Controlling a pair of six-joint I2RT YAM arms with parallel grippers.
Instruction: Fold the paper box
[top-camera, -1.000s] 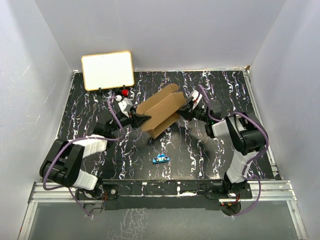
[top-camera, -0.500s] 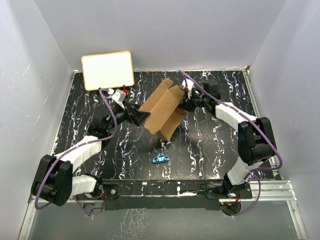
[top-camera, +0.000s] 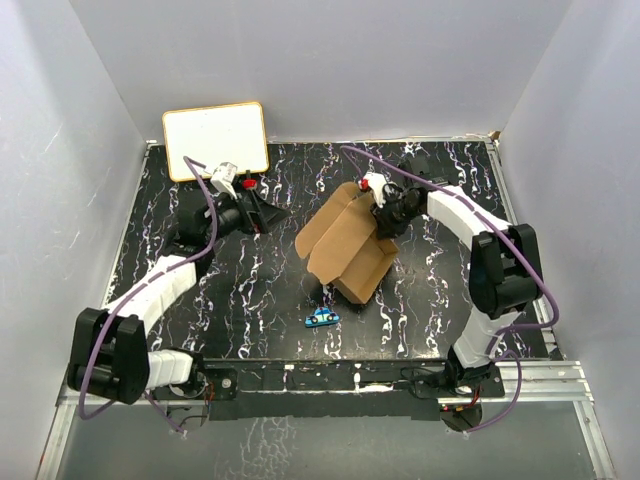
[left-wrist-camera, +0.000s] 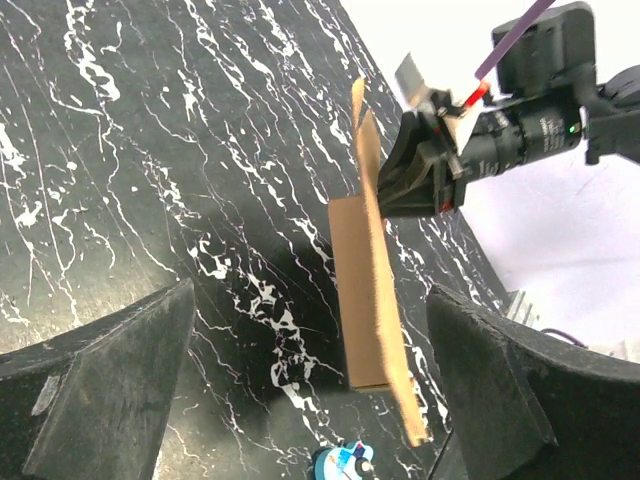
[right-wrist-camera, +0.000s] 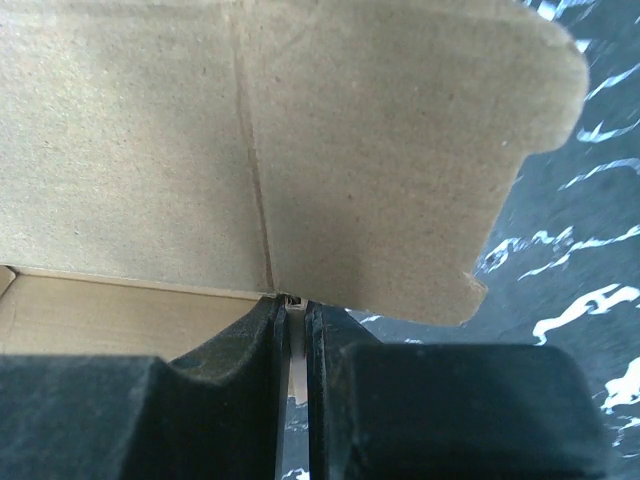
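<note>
Only the right hand (top-camera: 384, 213) holds the paper box (top-camera: 345, 245), pinching its far flap over the middle of the worktop (top-camera: 240, 300). The box's long side runs from far to near. The left hand (top-camera: 268, 215) is spread wide, well apart; the box lies to its right.

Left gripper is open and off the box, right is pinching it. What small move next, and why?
Probably ease the left gripper toward the paper box, aiming at its left-side flap. The left gripper is open and apart from the box, the right gripper is shut on a cardboard panel and likely steadies it, and that flap stands open, so the box is not yet closed.
</note>
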